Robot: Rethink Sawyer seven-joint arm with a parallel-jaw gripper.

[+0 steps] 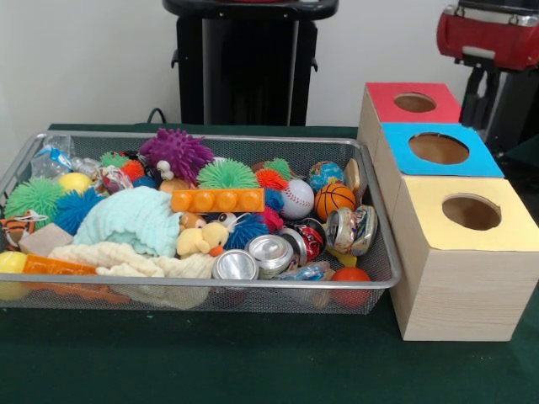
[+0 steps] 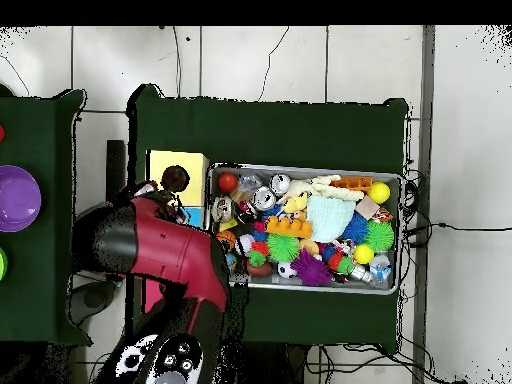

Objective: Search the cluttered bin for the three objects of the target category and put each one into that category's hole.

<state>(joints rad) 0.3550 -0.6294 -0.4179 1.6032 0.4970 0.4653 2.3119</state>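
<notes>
The wire mesh bin point(image 1: 370, 220) is full of toys; it also shows in the overhead view point(image 2: 402, 228). One wrinkly whitish bundle point(image 1: 50, 160) lies at its far left corner. A second bundle point(image 1: 114, 178) lies beside the spiky balls. A third bundle point(image 1: 307, 271) lies at the front by the silver cans. The yellow-topped box point(image 1: 463, 252) stands right of the bin, its round hole point(image 1: 472, 212) open. The red arm point(image 1: 488, 34) hangs at the top right behind the boxes. A black part below it looks like my gripper point(image 1: 477, 94); its state does not show.
A blue-topped box point(image 1: 438, 150) and a red-topped box point(image 1: 413, 103) stand behind the yellow one. The bin also holds spiky balls, cans, a baseball, a basketball, soft cloths and an orange brick. In the overhead view the arm point(image 2: 160, 245) covers those two boxes.
</notes>
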